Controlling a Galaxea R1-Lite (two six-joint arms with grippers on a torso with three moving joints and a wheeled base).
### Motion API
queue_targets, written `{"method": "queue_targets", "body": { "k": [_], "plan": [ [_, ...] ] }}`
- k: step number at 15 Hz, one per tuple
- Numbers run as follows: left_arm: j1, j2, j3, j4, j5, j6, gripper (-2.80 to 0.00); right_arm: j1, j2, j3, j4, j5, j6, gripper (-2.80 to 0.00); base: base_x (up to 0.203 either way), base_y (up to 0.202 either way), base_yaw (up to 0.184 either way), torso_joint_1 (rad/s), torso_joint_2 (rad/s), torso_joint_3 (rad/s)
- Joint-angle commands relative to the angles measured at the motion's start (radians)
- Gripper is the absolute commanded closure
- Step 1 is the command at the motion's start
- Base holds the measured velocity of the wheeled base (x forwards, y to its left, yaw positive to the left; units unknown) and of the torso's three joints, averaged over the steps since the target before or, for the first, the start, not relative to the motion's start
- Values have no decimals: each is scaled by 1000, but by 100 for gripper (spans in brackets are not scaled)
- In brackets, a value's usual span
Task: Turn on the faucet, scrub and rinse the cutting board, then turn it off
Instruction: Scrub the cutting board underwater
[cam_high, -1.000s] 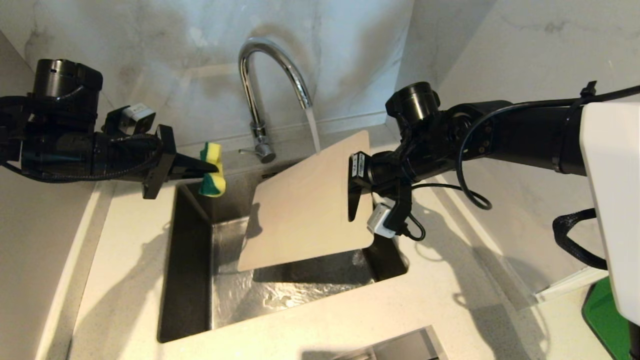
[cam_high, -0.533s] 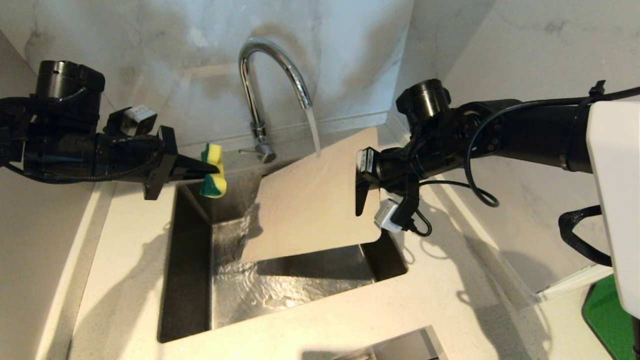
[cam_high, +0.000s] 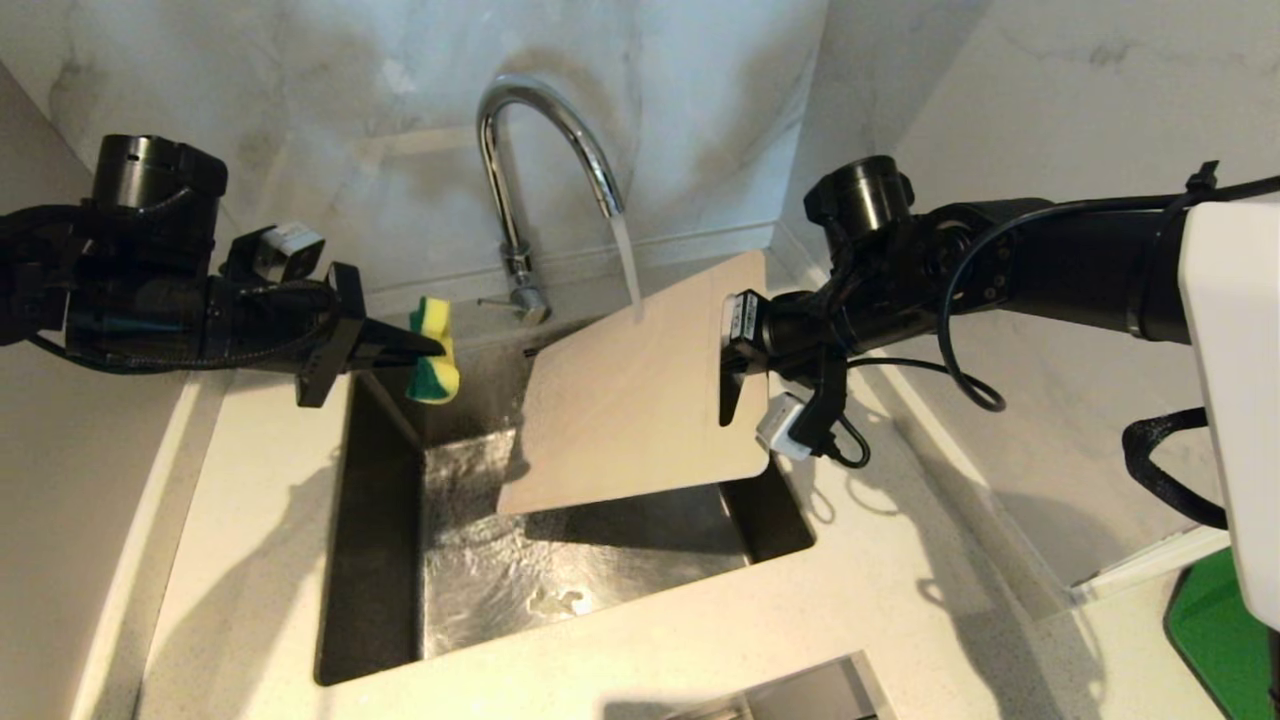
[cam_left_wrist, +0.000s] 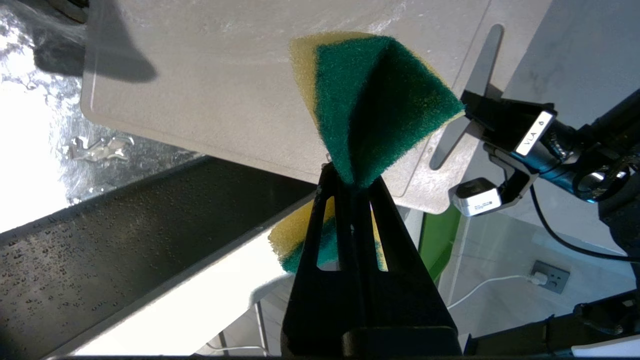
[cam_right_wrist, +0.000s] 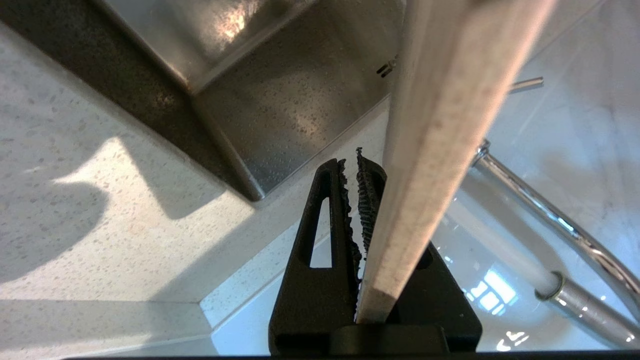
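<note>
Faucet on; right gripper clamped on cutting board under stream, left gripper clamped on sponge. Left: scrub, shutoff.

A steel sink is sunk into a pale speckled worktop, its wet floor glinting and its walls beaded with drops. A yellow-and-green sponge hangs above the sink's far left corner, folded with the green scouring face outward. Marble-veined wall panels rise behind the sink, a green object shows at the right edge, and a wall socket with a white cable plugged in shows in the left wrist view.
</note>
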Motion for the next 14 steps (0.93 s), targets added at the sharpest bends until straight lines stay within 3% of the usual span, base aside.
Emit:
{"method": "queue_targets", "body": {
  "k": [1,14],
  "plan": [
    [-1,5,0,2,-3,-6,0,0,0,0,6,4,-18,0,0,0,0,0,0,0],
    [-44,24,9,5,-1,-25,0,60,-99,150,4,16,-13,0,0,0,0,0,0,0]
  ]
}}
